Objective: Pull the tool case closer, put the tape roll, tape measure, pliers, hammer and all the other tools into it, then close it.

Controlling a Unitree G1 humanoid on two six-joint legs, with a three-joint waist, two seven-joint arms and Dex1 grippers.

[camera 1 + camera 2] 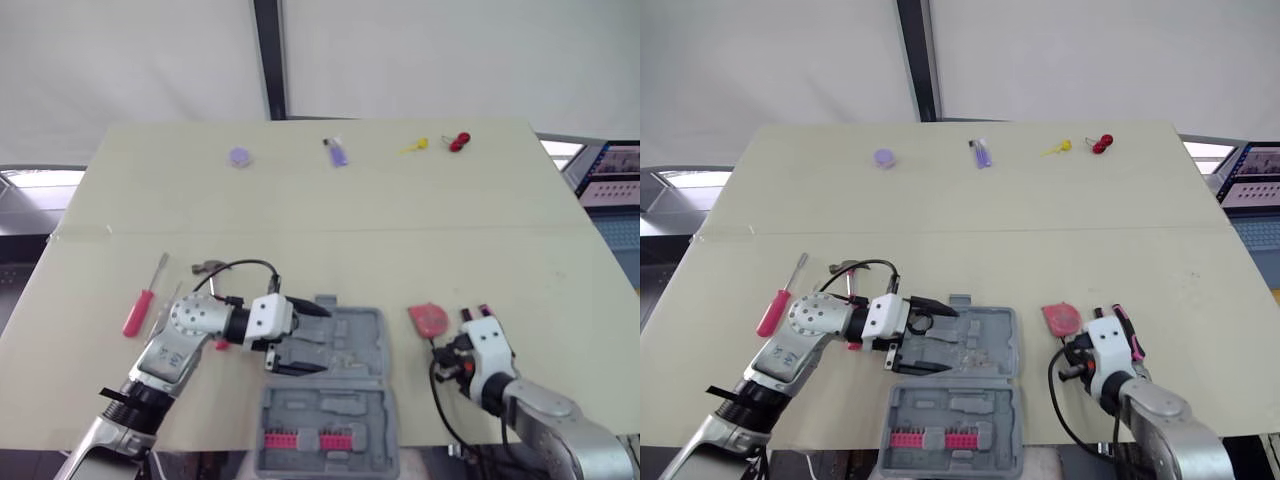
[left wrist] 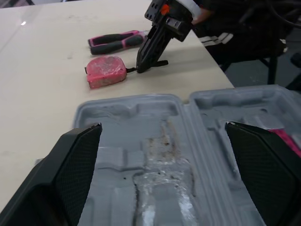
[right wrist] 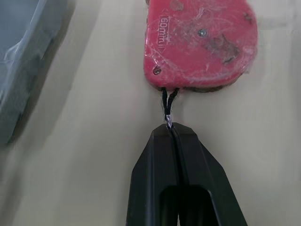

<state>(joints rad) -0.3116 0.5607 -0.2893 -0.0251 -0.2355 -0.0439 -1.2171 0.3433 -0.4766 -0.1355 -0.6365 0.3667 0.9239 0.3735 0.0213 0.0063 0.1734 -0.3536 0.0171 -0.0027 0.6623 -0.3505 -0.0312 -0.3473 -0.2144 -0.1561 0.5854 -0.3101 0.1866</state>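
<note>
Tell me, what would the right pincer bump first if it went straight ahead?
The red tape measure. The right pincer is shut and aimed straight at it; its tips sit at the tape measure's black cord.

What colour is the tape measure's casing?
The tape measure is red, with a black cord; best seen in the right wrist view.

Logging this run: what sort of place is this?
Probably an indoor lab or test bay: plain beige table, white backdrop panels behind, tools like the screwdriver and tape measure laid out apart.
</note>
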